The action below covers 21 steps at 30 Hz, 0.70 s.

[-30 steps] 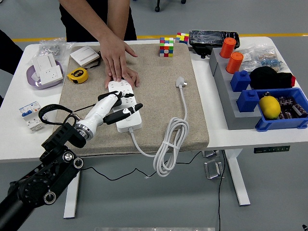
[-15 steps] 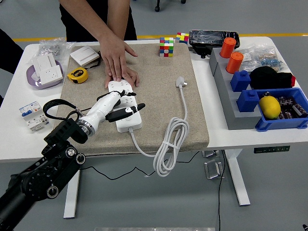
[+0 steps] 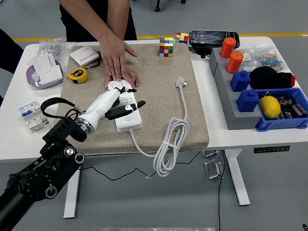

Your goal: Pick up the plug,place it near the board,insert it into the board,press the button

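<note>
The left hand (image 3: 114, 99), fingers spread and holding nothing, rests on the power strip (image 3: 126, 110); the plug (image 3: 180, 82) lies unplugged well to its right. Pressing now could shove the strip askew.

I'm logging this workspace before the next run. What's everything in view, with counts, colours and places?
power strip: 1, white, on the mat's left half
plug: 1, white, mat centre-right, its coiled cable hanging over the near edge
mat: 1, beige, table centre
puzzle cubes: 2, multicoloured, far edge
tape measure: 1, yellow, on the mat near its left edge
wall sockets: 2, white, far left
circuit breaker: 1, white, left edge
orange cups: 2, right
blue bin: 1, right; it holds a yellow lemon
person's hands: 2, one over the other, pressing the strip's far end
left hand: 1, white with black fingertips, over the strip
</note>
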Each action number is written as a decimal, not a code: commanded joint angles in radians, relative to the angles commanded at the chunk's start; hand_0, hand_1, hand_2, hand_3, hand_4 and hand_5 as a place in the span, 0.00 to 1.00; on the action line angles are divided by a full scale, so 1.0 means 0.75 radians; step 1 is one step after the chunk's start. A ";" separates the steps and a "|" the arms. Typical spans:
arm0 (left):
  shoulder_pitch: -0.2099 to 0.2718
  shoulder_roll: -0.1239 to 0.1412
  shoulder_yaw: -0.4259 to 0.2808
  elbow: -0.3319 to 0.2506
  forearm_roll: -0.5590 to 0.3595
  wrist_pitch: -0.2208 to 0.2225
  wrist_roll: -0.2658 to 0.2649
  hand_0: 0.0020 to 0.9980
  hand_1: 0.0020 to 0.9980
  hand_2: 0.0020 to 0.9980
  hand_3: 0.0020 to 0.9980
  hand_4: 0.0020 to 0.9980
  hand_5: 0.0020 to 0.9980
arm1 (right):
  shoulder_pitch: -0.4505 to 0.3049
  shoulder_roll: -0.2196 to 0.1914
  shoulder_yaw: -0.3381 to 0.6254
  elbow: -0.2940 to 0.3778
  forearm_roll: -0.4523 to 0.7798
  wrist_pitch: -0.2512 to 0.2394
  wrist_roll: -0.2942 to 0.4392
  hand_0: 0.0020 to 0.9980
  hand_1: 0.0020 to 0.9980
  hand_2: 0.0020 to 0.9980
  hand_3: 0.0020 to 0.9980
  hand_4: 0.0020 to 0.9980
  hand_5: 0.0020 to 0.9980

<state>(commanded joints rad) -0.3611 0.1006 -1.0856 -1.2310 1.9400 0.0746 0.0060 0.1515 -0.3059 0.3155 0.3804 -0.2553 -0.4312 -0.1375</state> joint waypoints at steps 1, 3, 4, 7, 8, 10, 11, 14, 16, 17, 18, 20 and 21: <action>0.006 0.001 -0.008 -0.026 0.006 0.004 0.000 0.95 0.92 0.87 0.83 1.00 1.00 | 0.000 0.000 0.000 0.000 0.000 0.000 0.000 0.87 0.81 0.78 0.79 1.00 0.94; 0.016 0.002 -0.024 -0.072 0.034 0.017 0.005 0.95 0.92 0.87 0.83 1.00 1.00 | 0.000 0.000 0.001 -0.001 0.001 0.000 0.000 0.87 0.81 0.78 0.79 1.00 0.94; 0.020 0.001 -0.035 -0.086 0.064 0.028 0.011 0.95 0.92 0.87 0.83 1.00 1.00 | -0.001 0.000 0.001 -0.001 0.001 0.000 0.000 0.87 0.81 0.78 0.79 1.00 0.94; 0.025 -0.002 -0.072 -0.078 0.196 0.048 0.038 0.96 0.92 0.87 0.83 1.00 1.00 | -0.002 0.000 0.001 -0.001 0.003 0.000 0.000 0.87 0.81 0.78 0.79 1.00 0.94; 0.026 -0.003 -0.087 -0.061 0.242 0.045 0.053 0.96 0.92 0.87 0.83 1.00 1.00 | -0.002 0.000 0.002 -0.001 0.003 0.000 0.000 0.87 0.81 0.78 0.79 1.00 0.94; 0.029 -0.002 -0.112 -0.023 0.333 0.030 0.080 0.96 0.92 0.87 0.83 1.00 1.00 | -0.002 0.000 0.006 0.000 0.000 0.000 0.000 0.87 0.81 0.78 0.79 1.00 0.94; 0.031 0.000 -0.118 -0.006 0.362 0.024 0.087 0.99 0.94 0.88 0.84 1.00 1.00 | -0.002 0.000 0.005 0.000 0.000 0.000 0.000 0.87 0.81 0.78 0.79 1.00 0.94; 0.033 0.005 -0.132 0.063 0.422 0.002 0.091 0.99 0.94 0.88 0.84 1.00 1.00 | -0.003 0.000 0.003 -0.001 0.002 0.000 0.000 0.87 0.81 0.78 0.79 1.00 0.94; 0.039 0.005 -0.137 0.090 0.433 -0.005 0.093 0.99 0.94 0.88 0.84 1.00 1.00 | -0.004 0.000 0.003 0.000 0.001 0.000 0.000 0.87 0.81 0.78 0.79 1.00 0.94; 0.044 0.005 -0.138 0.101 0.439 -0.007 0.094 0.99 0.95 0.88 0.85 1.00 1.00 | -0.005 0.000 0.001 0.000 0.002 0.000 0.000 0.87 0.81 0.78 0.79 1.00 0.94; 0.045 0.004 -0.139 0.103 0.439 -0.007 0.095 0.99 0.95 0.88 0.85 1.00 1.00 | -0.005 0.000 0.000 0.000 0.003 0.000 0.000 0.87 0.81 0.78 0.79 1.00 0.94; 0.050 0.003 -0.139 0.106 0.434 -0.009 0.095 0.99 0.95 0.88 0.85 1.00 1.00 | -0.006 -0.001 -0.001 0.000 0.003 -0.001 0.000 0.87 0.81 0.78 0.79 1.00 0.94; 0.049 0.003 -0.139 0.107 0.434 -0.011 0.096 0.99 0.95 0.88 0.85 1.00 1.00 | -0.006 -0.001 -0.002 -0.001 0.004 -0.001 0.000 0.87 0.81 0.78 0.79 1.00 0.94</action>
<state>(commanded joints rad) -0.3243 0.1027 -1.1899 -1.1510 2.2652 0.0660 0.0778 0.1469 -0.3070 0.3138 0.3800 -0.2524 -0.4318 -0.1372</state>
